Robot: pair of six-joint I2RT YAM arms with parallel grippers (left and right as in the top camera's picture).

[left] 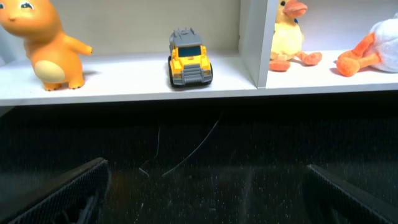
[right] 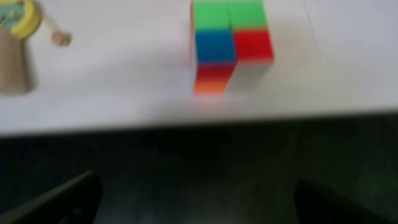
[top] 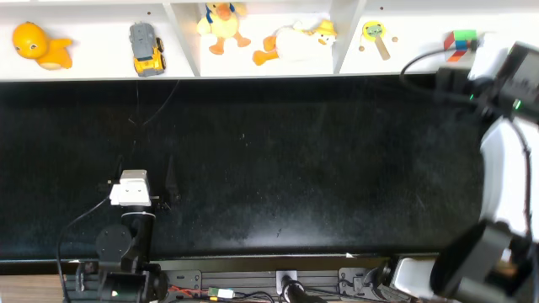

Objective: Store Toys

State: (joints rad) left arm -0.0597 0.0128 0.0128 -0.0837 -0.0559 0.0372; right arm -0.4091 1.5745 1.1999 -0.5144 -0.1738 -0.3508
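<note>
Right gripper (right: 196, 182) is hanging just in front of the shelf's right-hand compartment, fingers spread wide and gripping nothing. Coloured block puzzle (right: 229, 43) is sitting on the white shelf floor straight ahead of it, apart from both fingers. Left gripper (left: 206, 165) is hovering low over the black table (top: 295, 168), near its own base, fingers likewise apart and empty, facing the left compartment.

Progress, as a judgement: storing is looking finished, or very nearly. All six toys in view are sitting inside the shelf (top: 253, 74).

Contents by compartment:
- Left: orange creature figure (left: 40, 43) standing upright; yellow truck (left: 188, 57) standing beside it, not touching, nose pointing out toward the table.
- Middle: yellow duck plush (top: 223, 25) sitting up; white duck plush (top: 295, 42) lying on its side just beside it.
- Right: wooden rattle drum (top: 375, 35) lying flat; the block puzzle near it, the two apart.

Remaining, again as a judgement: the right arm is needing to draw clear of the shelf edge without nudging the puzzle. Nothing further is showing itself for fetching.
</note>
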